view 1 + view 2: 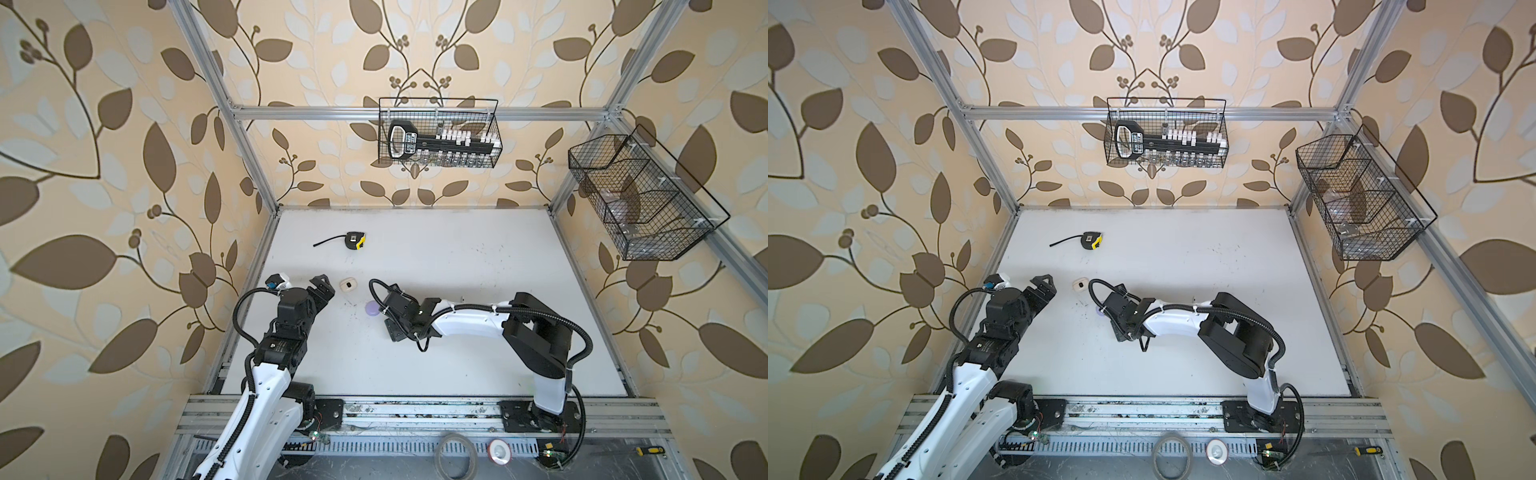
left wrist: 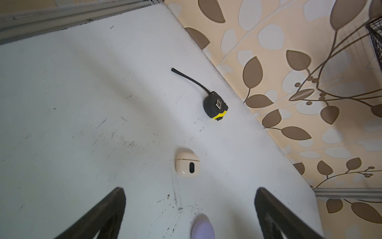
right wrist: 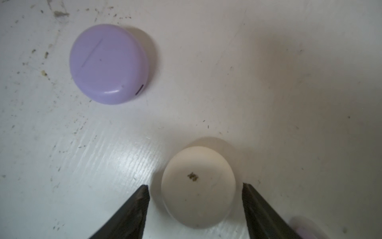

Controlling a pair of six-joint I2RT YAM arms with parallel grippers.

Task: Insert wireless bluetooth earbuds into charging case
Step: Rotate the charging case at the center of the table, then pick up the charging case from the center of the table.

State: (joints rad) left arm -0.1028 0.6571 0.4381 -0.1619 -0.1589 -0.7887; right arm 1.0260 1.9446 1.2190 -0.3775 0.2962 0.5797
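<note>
Both angled toward centre: left fingers [image 2: 107,213] spread wide, tilted forward; right fingers [image 3: 132,217] pointing down, released, straddling white round case [image 3: 198,190]

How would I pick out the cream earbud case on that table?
Start at the white table and find the black and yellow tape measure in its far left part. A little nearer the robot from it lies the cream charging case. Unlike the round lilac case beside it, it is squarish with rounded corners and bears a dark oval mark.
</note>
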